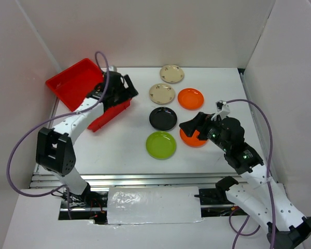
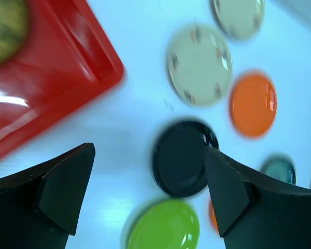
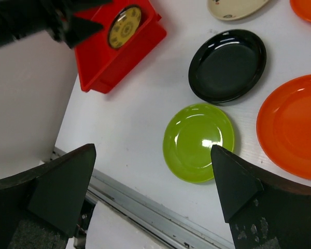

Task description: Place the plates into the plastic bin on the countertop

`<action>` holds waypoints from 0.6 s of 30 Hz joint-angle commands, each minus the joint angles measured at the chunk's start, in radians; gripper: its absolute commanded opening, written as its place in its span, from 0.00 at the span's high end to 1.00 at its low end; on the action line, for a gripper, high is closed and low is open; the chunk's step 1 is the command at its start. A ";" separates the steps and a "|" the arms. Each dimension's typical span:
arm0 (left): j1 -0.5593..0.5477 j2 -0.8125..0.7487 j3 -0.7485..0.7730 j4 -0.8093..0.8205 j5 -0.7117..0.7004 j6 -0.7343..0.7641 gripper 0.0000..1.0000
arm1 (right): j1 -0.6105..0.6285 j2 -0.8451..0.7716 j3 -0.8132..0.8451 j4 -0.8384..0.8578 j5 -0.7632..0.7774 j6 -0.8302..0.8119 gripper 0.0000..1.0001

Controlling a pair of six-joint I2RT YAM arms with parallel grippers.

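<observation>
The left gripper point(image 1: 122, 89) hangs over the right end of the plastic bin point(image 1: 72, 82), which sits at an angle at the far left of the countertop point(image 1: 119, 150). Its claw is spread wide and grasps nothing. A brown-gold patterned plate point(image 3: 124, 26) lies inside the bin; the right wrist view shows it, while in the top view the left arm covers that spot.

The right gripper point(image 1: 189, 128), its claw likewise released and empty, hovers above the left edge of an orange plate point(image 1: 196, 139) and hides part of it. The other plates lie loose and unstacked to the right of the bin:
- two beige plates point(image 1: 172, 73) on the far side
- a second orange plate point(image 1: 191, 98) beside the nearer beige one
- a black plate point(image 1: 163, 118) in the middle
- a lime green plate point(image 1: 161, 144) nearest

The surface is plain white, with white walls point(image 1: 145, 31) around it and a metal rail point(image 1: 145, 180) along the near edge. A purple cable point(image 1: 13, 155) loops from each arm.

The left wrist view is blurred. There a dark teal round shape point(image 2: 279, 168) shows beside one finger, partly cut off, and its pattern cannot be made out.
</observation>
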 commanded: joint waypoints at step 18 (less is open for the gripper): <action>-0.053 0.451 -0.133 0.537 0.510 0.064 0.14 | -0.037 -0.105 0.008 -0.037 -0.043 -0.033 0.00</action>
